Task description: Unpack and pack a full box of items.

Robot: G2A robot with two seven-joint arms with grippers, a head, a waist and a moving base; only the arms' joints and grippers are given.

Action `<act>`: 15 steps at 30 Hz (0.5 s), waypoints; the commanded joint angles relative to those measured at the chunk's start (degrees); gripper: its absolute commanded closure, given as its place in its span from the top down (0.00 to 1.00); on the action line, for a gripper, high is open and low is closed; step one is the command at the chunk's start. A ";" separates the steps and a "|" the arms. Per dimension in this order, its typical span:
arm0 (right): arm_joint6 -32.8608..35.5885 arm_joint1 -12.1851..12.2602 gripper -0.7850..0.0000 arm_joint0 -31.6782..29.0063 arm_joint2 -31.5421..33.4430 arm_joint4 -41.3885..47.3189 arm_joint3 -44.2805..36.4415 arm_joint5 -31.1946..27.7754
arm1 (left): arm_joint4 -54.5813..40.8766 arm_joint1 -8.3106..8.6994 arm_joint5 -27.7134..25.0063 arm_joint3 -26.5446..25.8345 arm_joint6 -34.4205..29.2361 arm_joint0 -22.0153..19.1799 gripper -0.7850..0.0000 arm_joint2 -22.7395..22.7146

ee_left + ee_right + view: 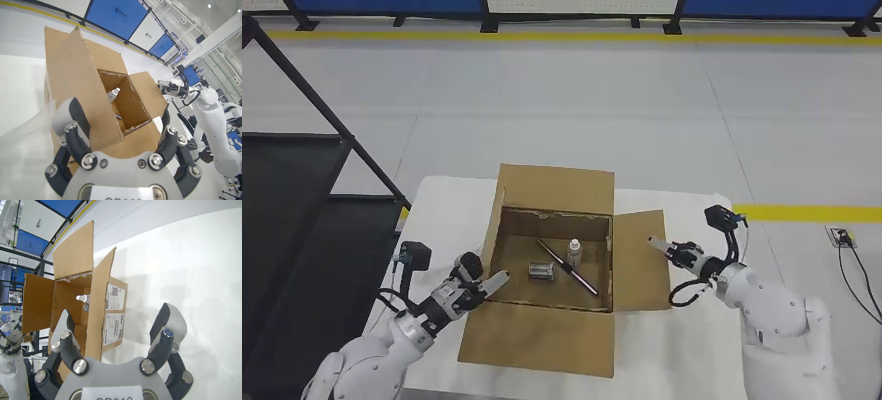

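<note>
The open cardboard box (pixel 557 190) sits at the centre of the top view on the white table (pixel 442 210), holding a small white bottle (pixel 574 252), a dark rod (pixel 567 267) and a small metal piece (pixel 542 271). The left gripper (pixel 485 270), at lower left, has its fingers spread wide either side of the box's left flap. The right gripper (pixel 670 246), at right, is likewise spread beside the right flap.

White table (pixel 447 215) w/ open cardboard box (pixel 542 340) approx. mid-table.

Seen steeply from overhead with the box (pixel 557 190) at centre, and closely from wrists at its eight and three o'clock, both facing inward and sharing its open interior.
</note>
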 commanded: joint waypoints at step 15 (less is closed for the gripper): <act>9.05 1.26 1.00 8.10 -5.04 30.42 9.35 -10.63 | 1.95 0.08 2.09 5.88 0.93 -4.40 1.00 6.11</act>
